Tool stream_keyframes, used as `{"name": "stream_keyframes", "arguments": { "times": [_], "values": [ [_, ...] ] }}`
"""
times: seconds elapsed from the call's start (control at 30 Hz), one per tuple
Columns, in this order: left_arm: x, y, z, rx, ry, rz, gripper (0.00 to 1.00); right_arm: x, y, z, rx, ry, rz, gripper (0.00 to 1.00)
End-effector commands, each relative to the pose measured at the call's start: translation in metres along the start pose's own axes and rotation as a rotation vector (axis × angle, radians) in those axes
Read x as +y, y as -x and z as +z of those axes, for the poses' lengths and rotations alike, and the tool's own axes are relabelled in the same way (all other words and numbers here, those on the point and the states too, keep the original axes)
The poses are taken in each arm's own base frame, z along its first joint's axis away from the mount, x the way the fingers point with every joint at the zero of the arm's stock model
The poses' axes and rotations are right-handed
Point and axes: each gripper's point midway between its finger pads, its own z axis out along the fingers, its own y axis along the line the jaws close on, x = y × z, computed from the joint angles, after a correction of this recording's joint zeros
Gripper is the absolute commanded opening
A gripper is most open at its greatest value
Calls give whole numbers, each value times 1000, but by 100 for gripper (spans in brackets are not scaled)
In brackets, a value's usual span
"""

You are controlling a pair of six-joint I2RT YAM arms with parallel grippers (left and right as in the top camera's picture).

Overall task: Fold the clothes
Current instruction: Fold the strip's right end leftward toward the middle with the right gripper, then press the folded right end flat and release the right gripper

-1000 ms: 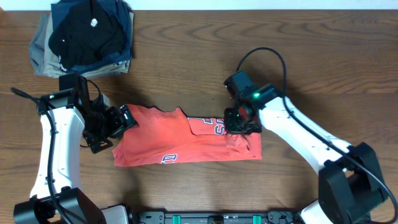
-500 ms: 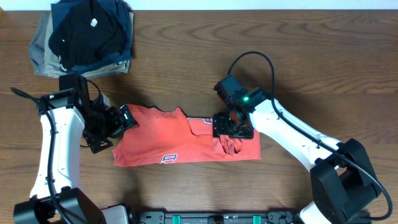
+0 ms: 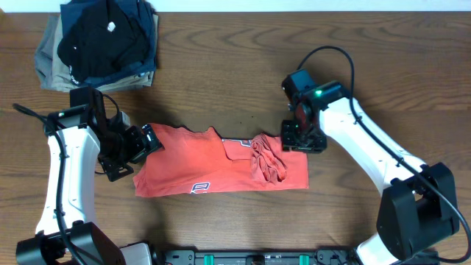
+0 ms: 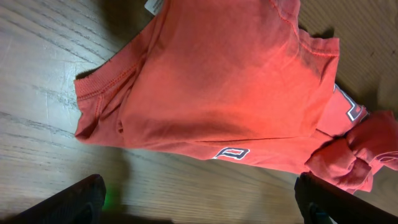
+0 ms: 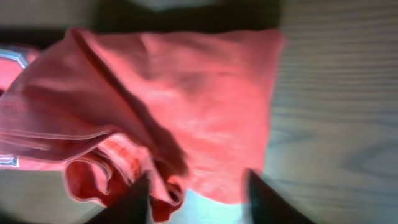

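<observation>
Right gripper (image 3: pixel 295 140) status: I read it as partly open. In the right wrist view its two dark fingers (image 5: pixel 138 198) stand apart with a visible gap, and the cloth seen between them lies below them; I see no fold pinched. The view is blurred, so I cannot confirm contact between the pads and the cloth. From overhead, this gripper sits at the far edge of the T-shirt (image 3: pixel 195 163), at the end nearest the right arm. Left gripper (image 3: pixel 137 155) status: fully open and holding nothing. In the left wrist view its fingertips (image 4: pixel 84 200) appear at the two lower corners, wide apart, with bare wood and the near hem between them. From overhead, it hangs at the opposite end of the garment, its two fingers much closer together than the far and near corners there; I cannot tell whether either touches the cloth. Workpiece location: the coral-red T-shirt lies on the wooden table (image 3: pixel 221 73) between the two arms, folded into a long band running left to right. Most of the band is flat. A bunched lump (image 3: pixel 268 157) of loose cloth sits on top near the right end, just beside the right gripper. White lettering (image 3: pixel 241 142) shows along the far edge beside that lump, and a small white logo (image 3: pixel 200 187) shows at the near hem. A stack of folded garments (image 3: pixel 103 40) in black, navy and khaki rests at the far left corner, well apart from the T-shirt.
</observation>
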Motion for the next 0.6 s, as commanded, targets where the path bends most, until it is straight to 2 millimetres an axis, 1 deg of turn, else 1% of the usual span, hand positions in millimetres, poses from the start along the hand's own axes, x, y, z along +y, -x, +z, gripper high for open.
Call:
{"name": "stream_keyframes", "arguments": {
  "times": [0.0,0.03,0.1,0.17,0.3,0.4,0.47,0.57],
  "values": [
    [1,-2,0,3,-5,2,98,-11,-3,8,18,-33,-25,21],
    [1,-2,0,3,-5,2,98,-10,-6,11,28,-26,-29,15],
    [1,-2,0,3,-5,2,98,-4,-13,21,44,-2,-45,10],
    [1,-2,0,3,-5,2,98,3,-19,33,50,21,-64,10],
    [1,-2,0,4,-5,2,98,9,-32,55,52,22,-43,10],
    [1,-2,0,3,-5,2,98,12,-38,63,56,25,-41,9],
    [1,-2,0,3,-5,2,98,20,-42,66,63,54,-56,10],
    [1,-2,0,3,-5,2,98,35,-45,67,63,102,-88,8]
  ]
}}
